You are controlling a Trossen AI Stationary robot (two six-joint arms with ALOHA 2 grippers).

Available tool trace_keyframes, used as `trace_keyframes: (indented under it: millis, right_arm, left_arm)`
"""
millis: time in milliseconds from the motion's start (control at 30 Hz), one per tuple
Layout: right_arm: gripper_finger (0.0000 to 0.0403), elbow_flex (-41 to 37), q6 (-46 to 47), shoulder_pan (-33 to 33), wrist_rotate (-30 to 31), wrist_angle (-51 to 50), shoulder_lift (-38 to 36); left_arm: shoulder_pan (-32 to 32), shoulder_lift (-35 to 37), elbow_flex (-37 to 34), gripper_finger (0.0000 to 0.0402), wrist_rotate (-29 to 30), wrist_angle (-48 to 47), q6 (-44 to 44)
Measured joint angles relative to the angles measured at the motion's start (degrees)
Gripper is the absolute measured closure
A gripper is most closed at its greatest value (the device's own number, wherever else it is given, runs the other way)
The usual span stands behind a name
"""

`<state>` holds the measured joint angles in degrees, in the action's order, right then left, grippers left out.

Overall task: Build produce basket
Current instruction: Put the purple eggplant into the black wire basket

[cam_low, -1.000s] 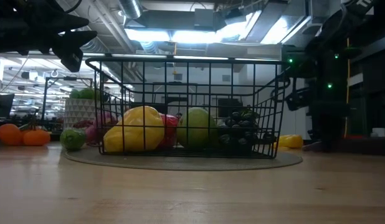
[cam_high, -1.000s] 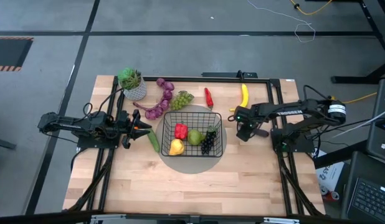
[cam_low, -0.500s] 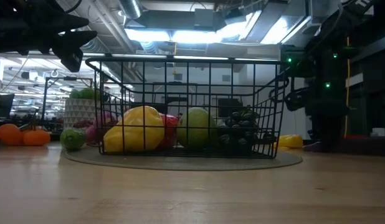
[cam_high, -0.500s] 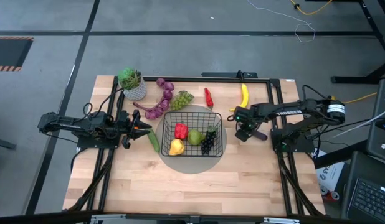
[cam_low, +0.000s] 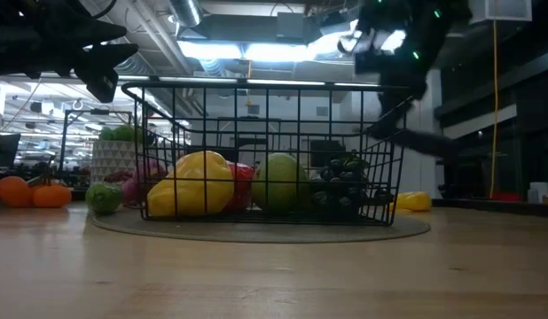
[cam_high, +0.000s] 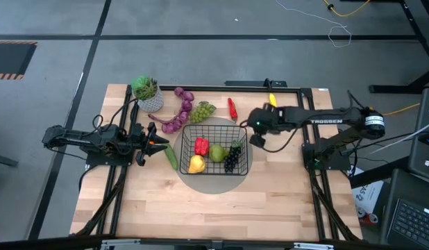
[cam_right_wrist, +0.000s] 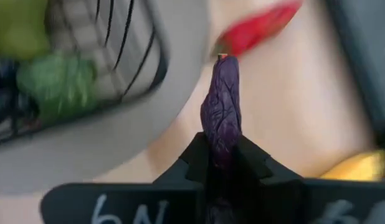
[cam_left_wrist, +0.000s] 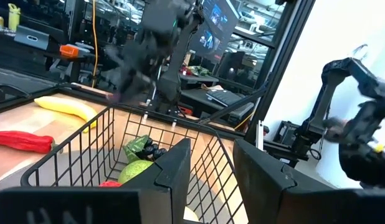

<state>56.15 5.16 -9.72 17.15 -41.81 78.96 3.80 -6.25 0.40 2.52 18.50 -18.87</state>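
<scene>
The basket [cam_high: 214, 148] sits at the middle of the wooden table [cam_high: 200, 208] on a round grey mat [cam_high: 213, 182]. Inside it lie a red pepper [cam_high: 201, 146], a yellow fruit [cam_high: 196, 164], a green pear [cam_high: 217, 153] and black grapes [cam_high: 232, 157].

The right gripper [cam_high: 256, 134] hangs just outside the basket's 3 o'clock side, its arm stretching in from the table's right edge with the white word "TROSSEN" [cam_high: 323, 121] readable on its link. In the right wrist view its fingers [cam_right_wrist: 195, 157] are clamped on a wrinkled purple aubergine [cam_right_wrist: 221, 109], which sticks out forward above the pale tabletop, just beside the mat's edge. Partly cut-off white characters show on the gripper's body in that view, too little to read.

Other produce lies around the basket: a second red pepper [cam_high: 232, 108] at 12 o'clock, a banana [cam_high: 272, 101] at 1 o'clock, partly under the right arm, green grapes [cam_high: 203, 110] and a string of red onions [cam_high: 180, 114] at 11 o'clock, and a cucumber [cam_high: 171, 157] just beside the 9 o'clock side.

The left gripper [cam_high: 161, 144] waits at 9 o'clock of the basket, near the cucumber, its fingers [cam_left_wrist: 180, 168] parted and holding nothing. A potted plant [cam_high: 146, 92] stands at the table's far left corner.
</scene>
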Motion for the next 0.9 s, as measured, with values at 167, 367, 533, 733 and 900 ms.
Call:
trace_keyframes:
  millis: [167,367,533,733,900]
  right_arm:
    - [0.0369,9.11,-7.31,0.15,3.76,1.4,-0.04]
    - [0.036,12.9,-13.34,0.94,-16.42,15.36,-0.09]
    - [0.0362,12.9,-14.62,2.47,-40.07,26.54,1.67]
    - [0.0356,12.9,-14.48,6.36,-43.45,34.35,5.68]
    - [0.0355,12.9,-14.48,8.64,-38.28,35.23,9.21]
  left_arm:
    - [-0.01,-0.02,0.02,0.0286,0.0,0.0,0.0]
    - [0.01,0.01,0.02,0.0286,-0.02,0.0,0.0]
    - [0.01,0.01,0.02,0.0286,-0.02,0.0,0.0]
    - [-0.01,0.01,0.0,0.0286,-0.02,-0.02,0.0]
    - [0.0,0.01,0.01,0.0286,-0.02,-0.02,0.0]
